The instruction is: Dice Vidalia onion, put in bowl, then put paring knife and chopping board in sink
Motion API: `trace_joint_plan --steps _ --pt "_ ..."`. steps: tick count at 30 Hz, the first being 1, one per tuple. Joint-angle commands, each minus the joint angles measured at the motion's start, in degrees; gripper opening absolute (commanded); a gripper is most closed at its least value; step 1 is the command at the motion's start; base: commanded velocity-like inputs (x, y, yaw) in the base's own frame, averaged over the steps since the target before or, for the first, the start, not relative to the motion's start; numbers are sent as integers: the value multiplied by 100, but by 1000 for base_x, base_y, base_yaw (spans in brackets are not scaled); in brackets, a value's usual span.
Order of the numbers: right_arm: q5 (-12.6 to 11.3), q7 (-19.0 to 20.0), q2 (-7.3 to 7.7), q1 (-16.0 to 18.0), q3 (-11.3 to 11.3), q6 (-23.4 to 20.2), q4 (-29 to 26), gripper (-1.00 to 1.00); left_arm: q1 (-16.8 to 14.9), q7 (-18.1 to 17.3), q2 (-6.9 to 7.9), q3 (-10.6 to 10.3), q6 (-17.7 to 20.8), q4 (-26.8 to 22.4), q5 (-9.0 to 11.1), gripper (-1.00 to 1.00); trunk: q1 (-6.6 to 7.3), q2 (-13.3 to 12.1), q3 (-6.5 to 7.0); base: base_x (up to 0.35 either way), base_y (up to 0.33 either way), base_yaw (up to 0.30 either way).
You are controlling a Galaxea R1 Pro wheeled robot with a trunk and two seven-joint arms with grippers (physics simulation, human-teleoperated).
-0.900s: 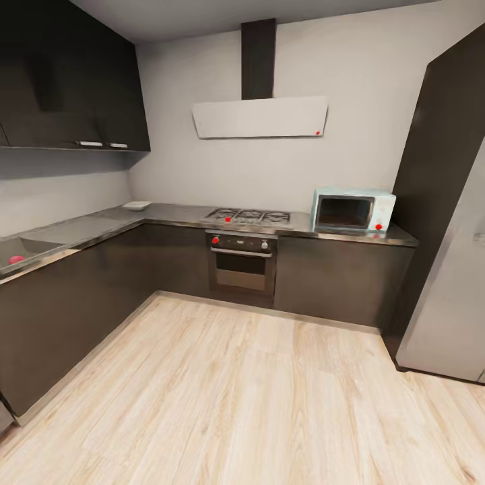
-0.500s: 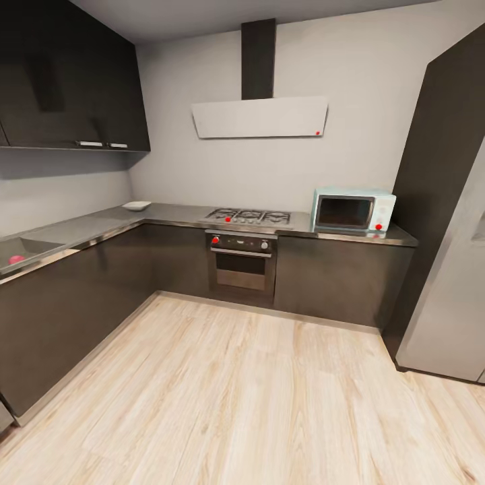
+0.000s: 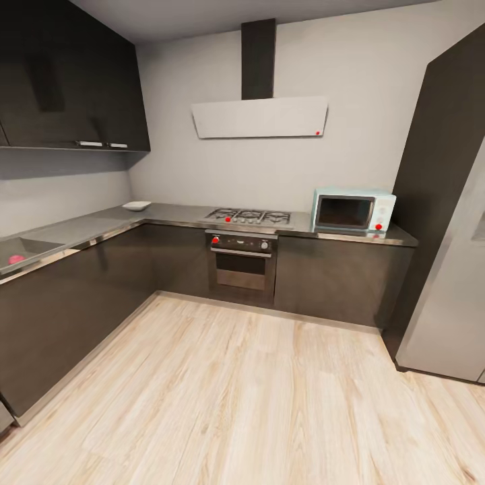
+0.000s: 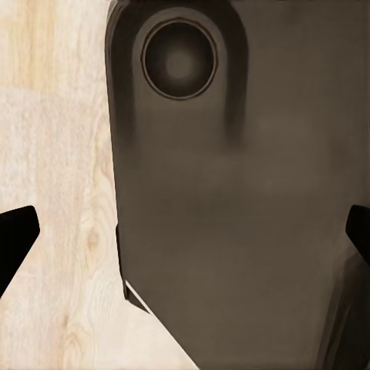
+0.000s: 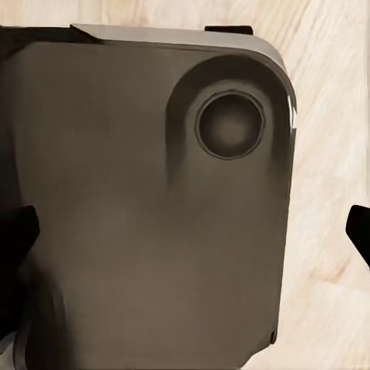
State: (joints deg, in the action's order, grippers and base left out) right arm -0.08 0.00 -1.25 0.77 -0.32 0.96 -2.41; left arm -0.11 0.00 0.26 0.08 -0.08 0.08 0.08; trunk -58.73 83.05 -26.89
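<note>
Nothing has moved since the earlier frames: the head view holds the same kitchen from the wooden floor (image 3: 269, 404). On the grey desk (image 3: 101, 225), the sink (image 3: 27, 248) sits at far left with a small reddish-pink round thing, likely the Vidalia onion (image 3: 16, 259), inside it. The white bowl (image 3: 137, 205) stands well apart in the corner; what it holds cannot be told. Each wrist view looks down on a dark robot part over the floor, with the left claw (image 4: 185, 239) and right claw (image 5: 185, 239) spread wide and empty. Judged round, smooth and fairly firm, the onion would likely roll; take it across its middle.
</note>
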Motion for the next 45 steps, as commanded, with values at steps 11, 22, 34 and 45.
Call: trace_joint_plan --steps 11,22,34,45 --pt "-14 0 -39 2 1 791 -5 100 0 1 0 1 -1 1 1 100 0 3 -4 0 0 0" --pt "-10 0 -34 2 -7 807 -13 100 1 0 -20 -1 -1 1 20 100 0 3 -4 0 0 0" --pt "-10 0 -10 4 -12 1386 -130 100 -1 0 -17 17 -26 -301 18 100 0 3 -4 0 0 0" --pt "-10 -2 -24 4 -15 1836 -690 100 -2 7 -17 18 -27 -1240 18 100 0 3 -4 0 0 0"
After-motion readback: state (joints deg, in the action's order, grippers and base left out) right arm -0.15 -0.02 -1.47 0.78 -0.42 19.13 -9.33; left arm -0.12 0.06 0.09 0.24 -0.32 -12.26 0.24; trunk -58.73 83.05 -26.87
